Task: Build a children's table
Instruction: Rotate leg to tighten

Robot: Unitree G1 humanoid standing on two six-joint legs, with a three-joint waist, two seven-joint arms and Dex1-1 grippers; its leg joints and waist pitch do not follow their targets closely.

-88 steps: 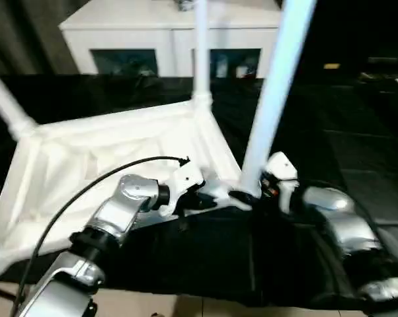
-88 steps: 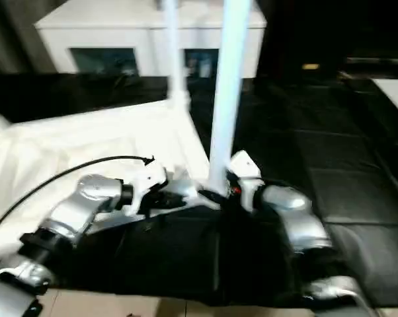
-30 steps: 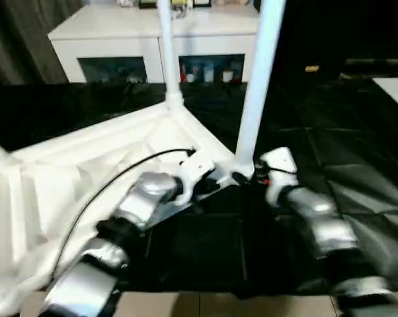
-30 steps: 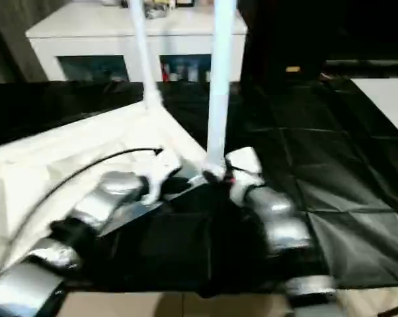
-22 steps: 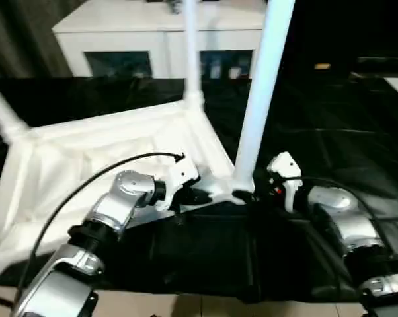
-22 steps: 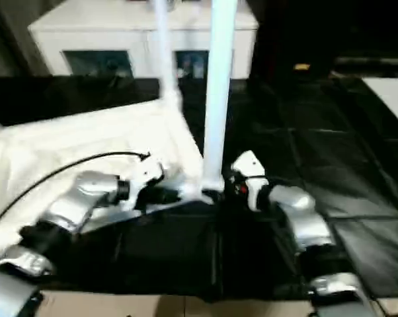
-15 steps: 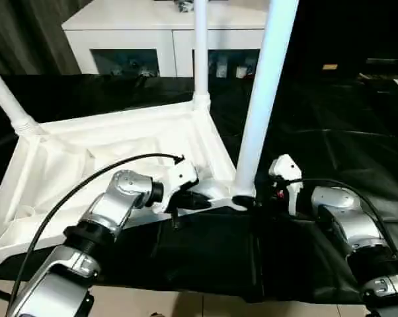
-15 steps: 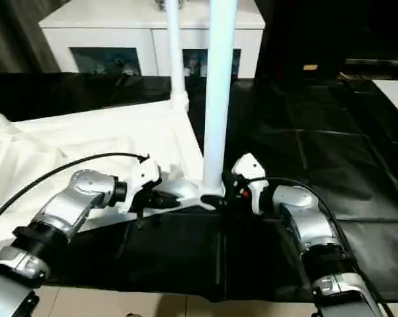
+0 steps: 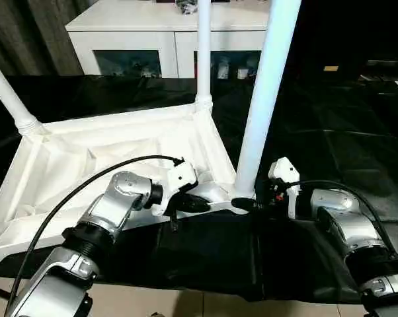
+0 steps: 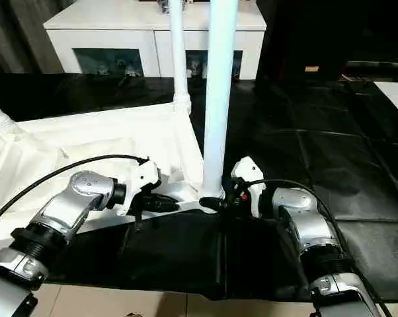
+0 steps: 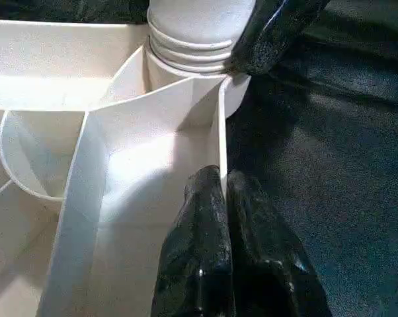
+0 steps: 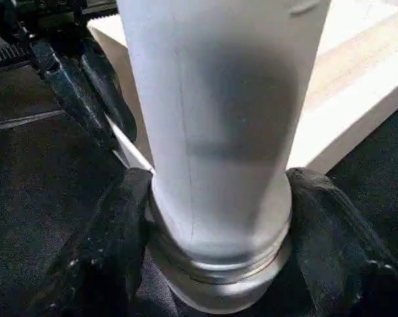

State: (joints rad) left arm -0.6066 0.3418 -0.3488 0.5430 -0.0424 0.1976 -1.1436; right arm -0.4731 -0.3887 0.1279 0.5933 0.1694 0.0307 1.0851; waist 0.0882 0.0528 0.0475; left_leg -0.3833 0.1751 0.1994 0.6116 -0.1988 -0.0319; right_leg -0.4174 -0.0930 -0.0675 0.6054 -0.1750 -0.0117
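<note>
Black mat under upturned children's table [image 9: 113, 148]; left end effector [image 11: 222, 198] pinching rim, right end effector [image 12: 215, 251] clamped round near leg [image 9: 265, 92]: keep leg plumb, twist home

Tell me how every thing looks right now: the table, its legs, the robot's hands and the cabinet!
Table top: upside down on the black cover, ribs showing.
Near leg: upright in its corner socket.
Far leg: upright in its socket.
Left-side leg: in its socket, leaning outward.
Left gripper: shut on the table top's edge wall.
Right gripper: fingers on both sides of the near leg's base.
Cabinet: doors closed.
</note>
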